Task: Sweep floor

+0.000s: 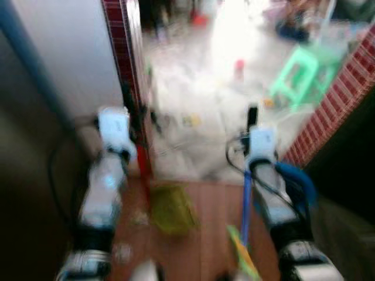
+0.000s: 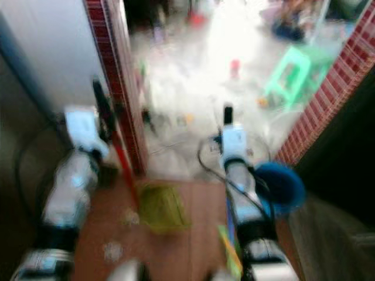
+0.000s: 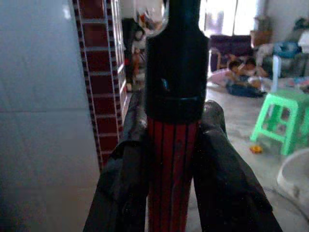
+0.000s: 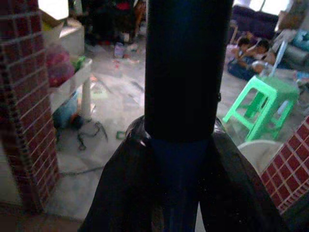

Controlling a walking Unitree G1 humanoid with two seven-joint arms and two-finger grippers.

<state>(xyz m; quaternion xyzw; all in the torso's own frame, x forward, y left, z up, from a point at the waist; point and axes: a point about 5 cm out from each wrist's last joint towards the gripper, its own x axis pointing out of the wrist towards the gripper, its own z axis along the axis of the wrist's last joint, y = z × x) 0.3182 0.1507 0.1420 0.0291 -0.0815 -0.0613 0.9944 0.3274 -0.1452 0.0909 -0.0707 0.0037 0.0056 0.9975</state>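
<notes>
Both head views are blurred. My left gripper (image 3: pixel 173 118) is shut on a red, black-striped handle (image 3: pixel 171 169) with a black cap. That handle (image 1: pixel 144 161) runs down to a yellow-green dustpan (image 1: pixel 171 208) on the brown floor between my arms. My right gripper (image 4: pixel 178 133) is shut on a dark blue handle (image 4: pixel 186 72). In the left eye view this blue handle (image 1: pixel 246 199) leads down to a green and yellow broom head (image 1: pixel 243 254) near the bottom edge. Small bits of litter (image 1: pixel 139 218) lie beside the dustpan.
A red tiled pillar (image 1: pixel 123 47) stands close on my left and a red tiled wall (image 1: pixel 334 99) on my right, with a doorway between them. Beyond lie a pale floor, a green stool (image 1: pixel 299 73), a white basin (image 3: pixel 294 174), loose cables (image 4: pixel 87 137) and people (image 3: pixel 239 77) sitting far back.
</notes>
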